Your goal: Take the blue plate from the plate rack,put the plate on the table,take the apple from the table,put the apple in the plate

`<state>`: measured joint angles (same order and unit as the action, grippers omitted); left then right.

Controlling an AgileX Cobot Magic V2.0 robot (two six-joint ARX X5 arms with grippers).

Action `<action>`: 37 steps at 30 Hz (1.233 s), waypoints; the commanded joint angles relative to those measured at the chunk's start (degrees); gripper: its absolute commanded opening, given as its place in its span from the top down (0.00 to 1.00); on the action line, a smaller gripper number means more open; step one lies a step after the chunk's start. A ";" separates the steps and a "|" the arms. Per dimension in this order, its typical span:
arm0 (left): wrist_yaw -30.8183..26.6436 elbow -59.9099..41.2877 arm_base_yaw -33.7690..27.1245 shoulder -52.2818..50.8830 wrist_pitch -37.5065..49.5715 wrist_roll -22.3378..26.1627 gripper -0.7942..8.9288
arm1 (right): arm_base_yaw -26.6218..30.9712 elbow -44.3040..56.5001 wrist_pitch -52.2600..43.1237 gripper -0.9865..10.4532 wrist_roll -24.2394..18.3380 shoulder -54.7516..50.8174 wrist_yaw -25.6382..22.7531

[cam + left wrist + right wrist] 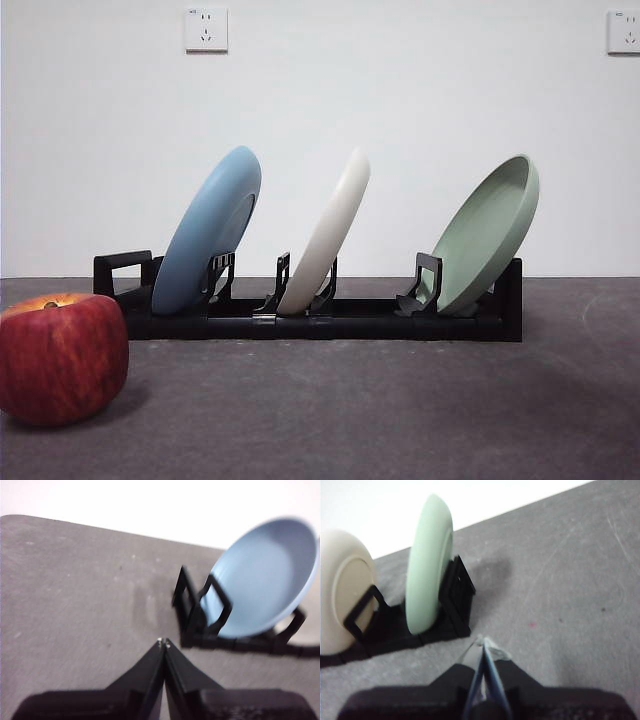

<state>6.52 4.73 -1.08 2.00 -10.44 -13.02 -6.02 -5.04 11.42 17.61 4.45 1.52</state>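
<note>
A matte, pale sky-blue round plate (208, 232) leans in the black slotted plastic rack (330, 322). A glossy red apple (62, 358), front view only, rests on the textured grey table (400, 410). Left gripper (163, 642) and right gripper (483, 642) are both closed, empty.

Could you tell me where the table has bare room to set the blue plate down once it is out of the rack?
The table is bare in front of the plate rack, from the apple across to the far side below the sage-green plate. The corner around the apple is tighter. The blue plate sits in the rack; both grippers are shut.
</note>
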 commanded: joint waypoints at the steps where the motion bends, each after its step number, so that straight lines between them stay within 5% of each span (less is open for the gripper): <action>1: 1.92 3.43 -0.15 1.92 0.46 -3.08 0.92 | -0.02 -3.78 -0.37 0.92 0.83 3.17 0.07; 11: 9.05 19.56 -0.15 18.47 -1.31 -2.29 0.92 | -0.02 -19.26 1.09 0.92 -0.22 21.31 1.27; 25: 19.65 43.21 0.02 43.58 -18.14 7.13 0.92 | -0.04 -40.89 16.76 0.91 -9.64 44.41 26.32; 27: 21.05 44.41 0.28 45.90 -18.97 7.23 0.84 | -0.04 -42.38 17.59 0.87 -10.03 46.31 26.95; 30: 20.87 45.09 1.38 49.11 -18.91 7.17 0.53 | -0.04 -42.93 17.35 0.70 -10.01 47.41 26.93; 32: 20.96 45.24 2.80 52.02 -18.53 7.06 0.50 | -0.04 -42.93 17.33 0.61 -10.01 47.54 26.93; 37: 21.00 47.65 9.09 60.19 -15.87 6.75 0.50 | -0.04 -42.93 17.35 0.61 -9.97 47.54 26.91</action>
<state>27.20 51.83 7.79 61.95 -27.03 -6.85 -6.04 -47.79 28.95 8.12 51.90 28.34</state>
